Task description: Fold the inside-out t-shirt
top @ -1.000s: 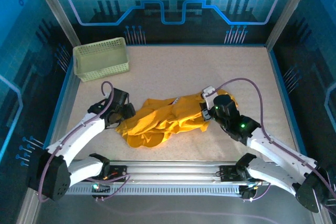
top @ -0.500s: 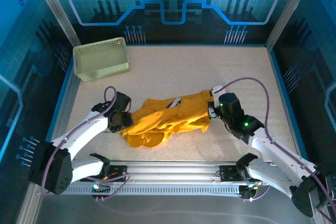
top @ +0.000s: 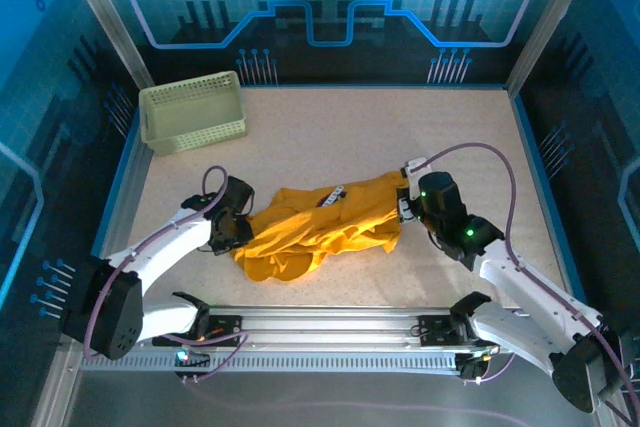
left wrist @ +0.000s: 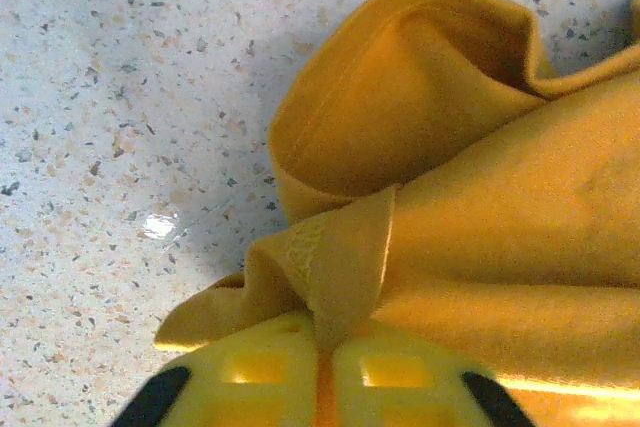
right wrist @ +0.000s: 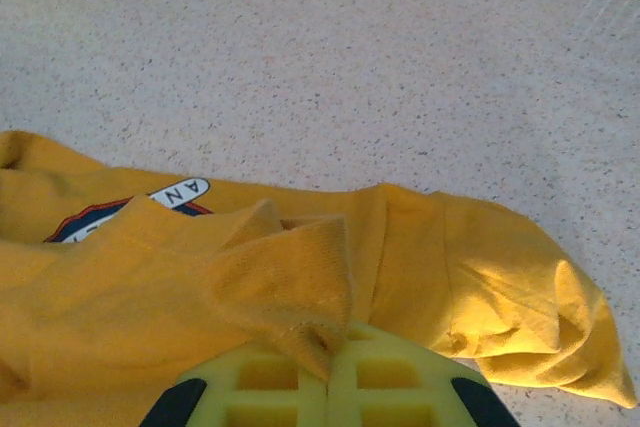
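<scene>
1. Left fingers (left wrist: pixel 270 372): closed on a stitched fold of the shirt (top: pixel 320 232). The left wrist view shows this pinch close up.
2. Right fingers (right wrist: pixel 385 367): closed on a bunched edge of cloth at the shirt's right end.
3. Label (right wrist: pixel 178 192): white and lettered in the right wrist view, a small pale strip in the top view.
4. Shirt: in the top view, crumpled on the counter (top: pixel 330 137) between both arms.
5. Basket (top: pixel 193 112): far left corner, well apart from the shirt.

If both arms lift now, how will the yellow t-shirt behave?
Likely floppy: the t-shirt lies bunched in soft folds, so it should sag between the left gripper and right gripper, both shut on pinched cloth. Probably light; the matte knit should not slip easily.
</scene>
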Available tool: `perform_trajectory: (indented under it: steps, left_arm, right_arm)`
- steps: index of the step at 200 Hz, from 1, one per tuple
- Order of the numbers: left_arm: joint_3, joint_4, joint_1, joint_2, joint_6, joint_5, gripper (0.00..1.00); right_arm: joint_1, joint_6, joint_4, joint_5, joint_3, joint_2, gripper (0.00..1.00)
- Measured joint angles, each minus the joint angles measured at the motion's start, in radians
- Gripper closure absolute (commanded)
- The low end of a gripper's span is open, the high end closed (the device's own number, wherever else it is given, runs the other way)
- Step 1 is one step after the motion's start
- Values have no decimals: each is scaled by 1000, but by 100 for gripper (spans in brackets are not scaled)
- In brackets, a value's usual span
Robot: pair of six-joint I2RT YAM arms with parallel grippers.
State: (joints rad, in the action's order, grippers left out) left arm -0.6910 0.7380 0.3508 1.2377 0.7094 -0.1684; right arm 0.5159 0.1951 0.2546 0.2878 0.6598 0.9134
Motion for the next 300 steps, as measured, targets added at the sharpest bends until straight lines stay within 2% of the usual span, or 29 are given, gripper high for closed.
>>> perform_trajectory:
  steps: [14, 57, 81, 102, 129, 150, 173, 193, 230, 245, 259, 291, 300]
  left_arm:
    - [1, 0, 0, -25, 0, 0, 100]
    - [-31, -16, -23, -241, -11, -3, 100]
    - [-137, -88, -90, -379, -42, -3, 100]
    - [-248, -197, -145, -434, -66, 18, 100]
    - [-349, -346, -180, -446, -83, 90, 97]
    - [-357, -432, -183, -447, -83, 151, 97]
    - [-349, -463, -184, -380, -83, 224, 98]
    - [-309, -477, -186, -240, -83, 293, 98]
    - [-230, -472, -186, 114, -84, 407, 85]
    - [-226, -452, -187, 211, -85, 421, 74]
    - [-227, -445, -187, 264, -91, 417, 57]
    - [-232, -394, -183, 302, -119, 341, 36]
    - [-232, -386, -177, 290, -118, 298, 35]
  right_arm:
    - [-13, 8, 13, 4, 19, 3, 100]
    - [-66, 10, 100, 26, 127, -2, 100]
    - [-130, 6, 176, 39, 278, -21, 100]
    - [-202, 2, 214, 29, 456, -50, 100]
    - [-234, -17, 225, -14, 653, -98, 100]
    - [-236, -27, 232, -30, 720, -145, 100]
    - [-236, -31, 248, -30, 691, -189, 100]
    - [-236, -27, 266, -31, 583, -195, 100]
    - [-249, 8, 296, -28, 360, -105, 100]
    - [-270, 26, 307, -24, 311, -55, 100]
    - [-306, 42, 315, -27, 297, -24, 100]
    - [-380, 68, 296, -55, 297, 8, 100]
    - [-385, 68, 290, -65, 297, 11, 100]
